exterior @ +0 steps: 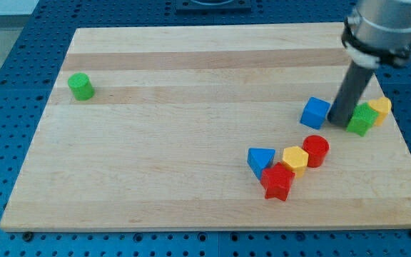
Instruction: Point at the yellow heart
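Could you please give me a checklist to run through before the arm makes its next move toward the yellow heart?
1. Target in view: ok. The yellow heart lies at the view's right, partly hidden by the green block.
2. My tip located: ok, between the blue cube and the green block.
3. Tip at the heart: not ok; the green block sits between them.
4. Tip touching the green block: cannot tell.
5. Other yellow block not mistaken for the target: ok; it sits in the lower cluster.
6. Heart's margin from the board edge: ok, though small.
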You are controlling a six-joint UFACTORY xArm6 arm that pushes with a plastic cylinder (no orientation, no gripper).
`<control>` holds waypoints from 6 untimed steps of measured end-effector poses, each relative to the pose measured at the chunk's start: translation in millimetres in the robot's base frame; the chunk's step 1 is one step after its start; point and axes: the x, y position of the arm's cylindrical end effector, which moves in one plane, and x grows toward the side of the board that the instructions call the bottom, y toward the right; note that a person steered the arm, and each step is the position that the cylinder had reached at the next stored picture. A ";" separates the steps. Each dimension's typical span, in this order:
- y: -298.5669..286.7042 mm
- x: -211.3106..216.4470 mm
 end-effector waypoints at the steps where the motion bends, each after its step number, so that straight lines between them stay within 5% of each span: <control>1: -6.1 -17.2; 4: -7.3 126.0; 5: 13.3 141.3; 6: 76.5 68.1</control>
